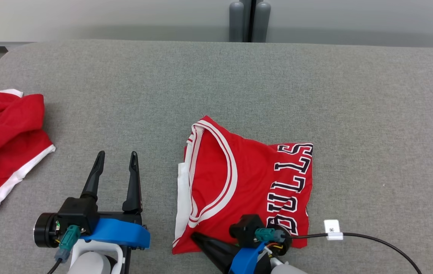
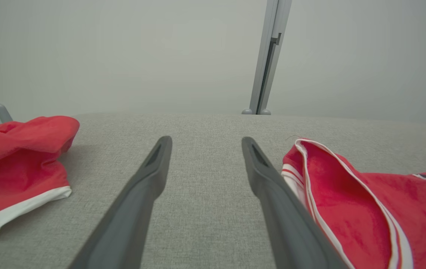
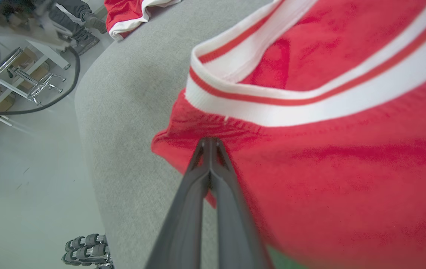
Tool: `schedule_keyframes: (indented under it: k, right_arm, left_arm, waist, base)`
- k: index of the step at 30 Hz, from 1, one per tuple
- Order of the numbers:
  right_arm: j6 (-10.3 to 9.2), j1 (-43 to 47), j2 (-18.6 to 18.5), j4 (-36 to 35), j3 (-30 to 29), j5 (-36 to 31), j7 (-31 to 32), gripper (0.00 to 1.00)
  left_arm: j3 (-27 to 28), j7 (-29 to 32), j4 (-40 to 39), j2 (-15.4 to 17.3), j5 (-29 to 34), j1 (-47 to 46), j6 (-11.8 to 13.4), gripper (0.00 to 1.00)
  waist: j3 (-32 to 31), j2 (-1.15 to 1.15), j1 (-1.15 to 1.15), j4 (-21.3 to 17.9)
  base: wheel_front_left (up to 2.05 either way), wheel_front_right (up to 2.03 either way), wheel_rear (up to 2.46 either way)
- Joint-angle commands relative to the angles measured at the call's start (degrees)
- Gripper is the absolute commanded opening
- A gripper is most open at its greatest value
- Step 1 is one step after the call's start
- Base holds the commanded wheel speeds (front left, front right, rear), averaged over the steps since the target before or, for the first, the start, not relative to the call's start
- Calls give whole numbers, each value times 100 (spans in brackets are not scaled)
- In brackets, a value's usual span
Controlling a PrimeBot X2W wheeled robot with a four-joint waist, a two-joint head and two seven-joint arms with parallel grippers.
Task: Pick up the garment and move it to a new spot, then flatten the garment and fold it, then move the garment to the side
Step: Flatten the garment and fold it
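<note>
Firmly closed, right tool (image 3: 210, 139) touches jersey (image 3: 328, 168); left tool (image 1: 118, 153) gapes empty.

Soft red knit jersey (image 1: 246, 179), ribbed white trim, coarse grey woven cloth tabletop (image 1: 239, 76), left gripper (image 1: 118, 153) in matt dark plastic

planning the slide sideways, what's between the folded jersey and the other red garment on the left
In the head view, the open left gripper is between the jersey and the red garment; the rest of that stretch is bare grey cushion.
</note>
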Motion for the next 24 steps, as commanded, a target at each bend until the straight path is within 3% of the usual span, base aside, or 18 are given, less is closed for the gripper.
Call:
schedule_keyframes:
  k: [1,6,7,9,10,14,15,24]
  right_arm:
    - [5,-95,2,3,147,59,-44,0]
    - [4,-91,-152,-402,24,-26,-506,0]
    - [4,-33,-202,-556,-89,-48,-587,4]
    - [4,128,-333,-909,-373,-167,-700,71]
    - [4,211,-400,-1100,-531,-223,-726,100]
    - [4,605,-659,-1874,-1318,-514,-777,100]
    - [4,860,-737,-2227,-1812,-708,-779,100]
    - [4,1956,-583,-3290,-4233,-1493,-463,100]
  left_arm:
    - [46,-23,17,-13,-2,-11,-4,100]
    - [101,-25,23,2,-23,89,28,100]
    - [131,-25,14,14,-25,109,44,100]
    - [170,-26,-6,42,-24,168,64,100]
    - [194,-25,-13,54,-24,207,67,100]
    - [229,-26,-36,115,-31,316,106,100]
    - [224,-20,-55,150,-14,350,114,100]
    - [253,85,-156,332,-13,576,202,100]
  waist:
    - [-5,-1,0,-5]
    - [-69,-1,0,-73]
    - [-96,-1,0,-103]
    - [-145,-1,0,-161]
    - [-179,-1,0,-201]
    - [-307,-1,0,-350]
    - [-361,-1,0,-407]
    - [-689,-1,0,-637]
  base:
    - [0,0,0]
    - [0,0,0]
    - [0,0,0]
    - [0,0,0]
    - [0,0,0]
    - [0,0,0]
    - [0,0,0]
    - [0,0,0]
